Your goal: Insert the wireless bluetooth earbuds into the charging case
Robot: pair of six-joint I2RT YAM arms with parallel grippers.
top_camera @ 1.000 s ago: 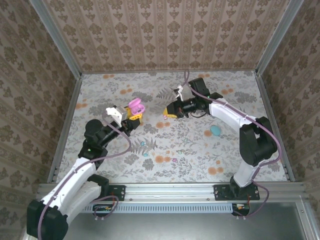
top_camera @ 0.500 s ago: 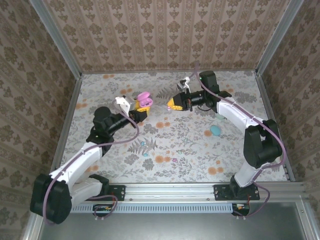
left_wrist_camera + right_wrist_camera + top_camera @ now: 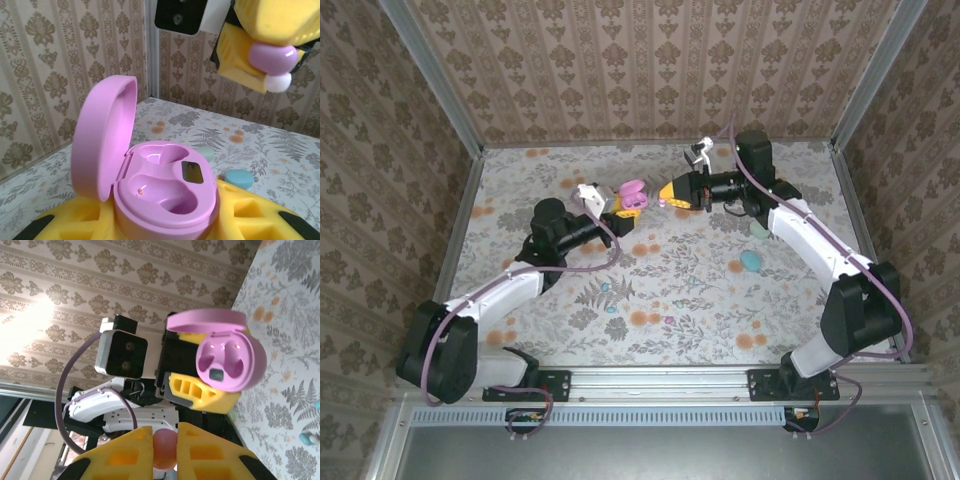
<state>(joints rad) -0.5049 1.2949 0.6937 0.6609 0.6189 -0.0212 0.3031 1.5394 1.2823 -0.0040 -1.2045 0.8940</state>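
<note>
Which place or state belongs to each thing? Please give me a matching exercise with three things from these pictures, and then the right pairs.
Things:
1. pink charging case
2. pink earbud
3. teal case

Places or states:
A. lying on the mat, close to the right arm
B. pinched in the right pincer, above the table
C. held up by the left pincer, lid open, both hollows empty

Right pairs: 1-C, 2-B, 3-A
</note>
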